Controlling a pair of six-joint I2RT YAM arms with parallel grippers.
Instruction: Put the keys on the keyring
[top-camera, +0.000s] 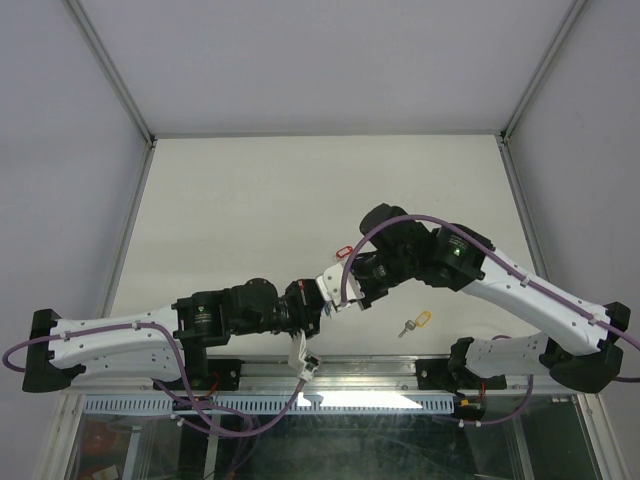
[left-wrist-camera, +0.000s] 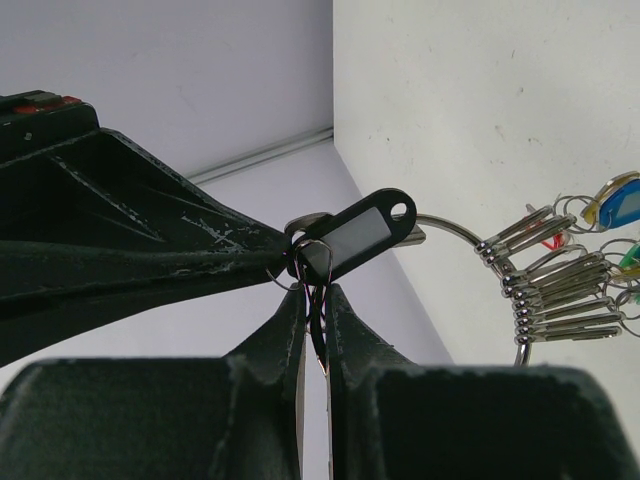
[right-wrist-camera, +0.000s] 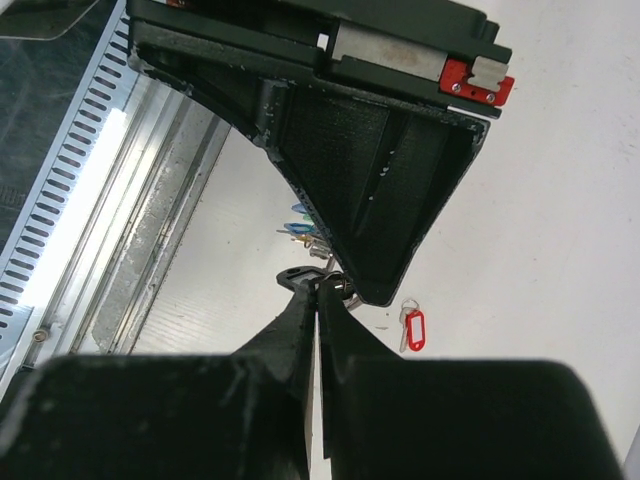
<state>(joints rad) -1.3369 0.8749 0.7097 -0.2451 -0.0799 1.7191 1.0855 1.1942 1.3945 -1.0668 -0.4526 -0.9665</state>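
The left gripper (left-wrist-camera: 317, 292) was closed down to a narrow slit, its two fingers pinching the thin wire of the keyring (left-wrist-camera: 455, 228) right at their tips. From that pinch the ring curved away to one side of the gripper and looped back down behind its body. A bunch of keys (left-wrist-camera: 560, 295) already hung on that far arc, their silver blades packed side by side, with blue, green and red heads showing at the outer end.

The right gripper (right-wrist-camera: 318, 288) was shut too, tip to tip with the left one and meeting it at an angle. It held the black key (left-wrist-camera: 365, 232) by its lower end. The key's black head stuck up just above the left gripper's fingertips, lying across the ring wire. Whether the key's small loop was on the keyring or only pressed against it could not be told, because wires and fingertips crowded together there.

Both grippers were held above the worktop (top-camera: 300, 200), near its front middle. A red key (right-wrist-camera: 412, 328) lay loose on the surface just beyond the right gripper, apart from both pairs of fingers. A yellow key (top-camera: 414, 322) lay on the near side of the right gripper, close to that arm's base and clear of everything else.
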